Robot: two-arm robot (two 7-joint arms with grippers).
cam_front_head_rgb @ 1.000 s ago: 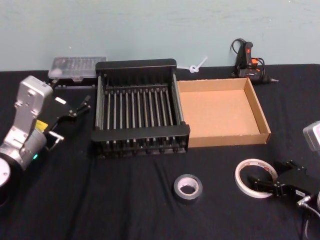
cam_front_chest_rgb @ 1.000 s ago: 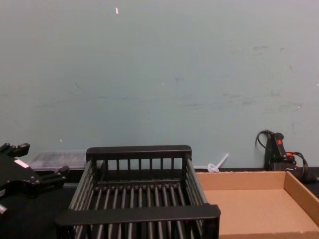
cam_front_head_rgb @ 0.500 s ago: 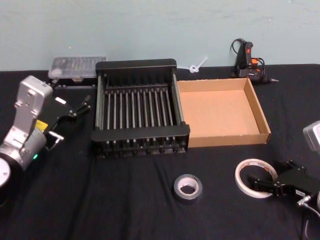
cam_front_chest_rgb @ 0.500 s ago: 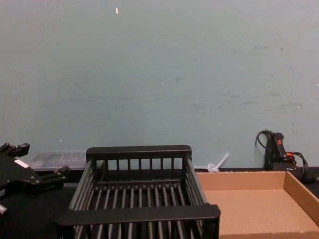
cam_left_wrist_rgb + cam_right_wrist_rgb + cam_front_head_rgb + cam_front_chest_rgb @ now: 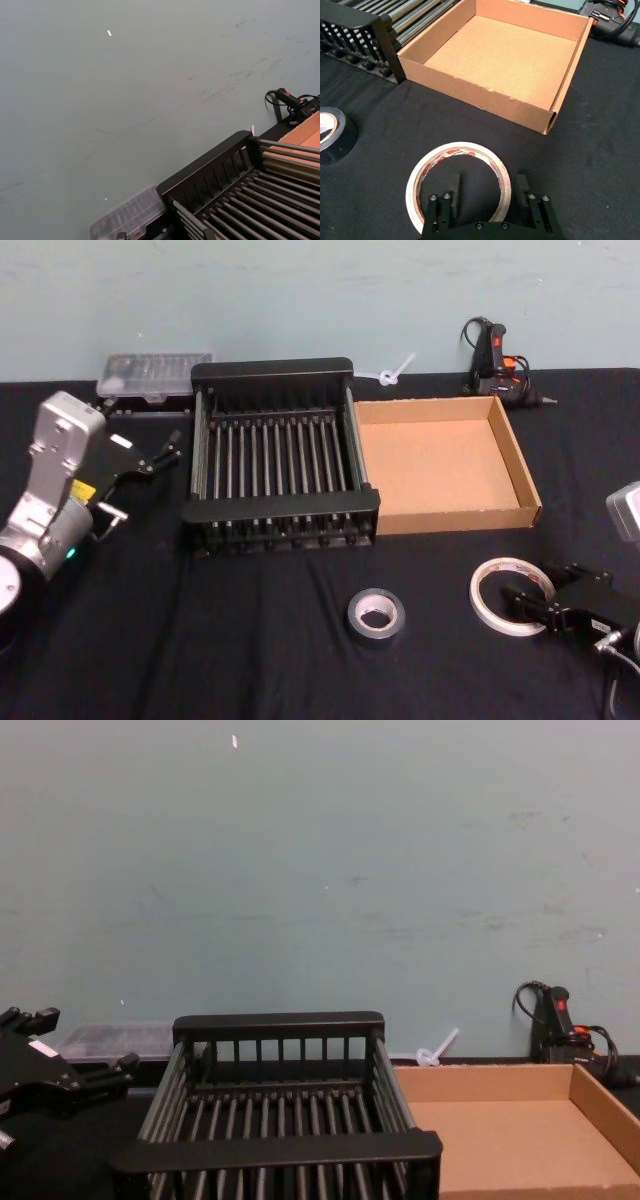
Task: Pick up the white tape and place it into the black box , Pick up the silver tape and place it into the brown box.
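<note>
Head view: the left hand hangs idle with its fingers spread apart and empty, over the black counter. Just to its right stands the black box, a slatted plastic crate with thick rim bars, and behind the hand lies a clear plastic case. The brown box, a shallow tan cardboard tray with low walls, touches the crate's right side. A black glue gun lies beyond it by the wall.

The silver tape, a small grey roll with a hollow core, lies flat on the counter well to the left of the right hand.

The white tape lies flat in front of the brown box, a thin white ring with red print on its face. In the right wrist view the right hand is closing, one finger inside the ring and the other just outside it, straddling its near rim without pinching it.
</note>
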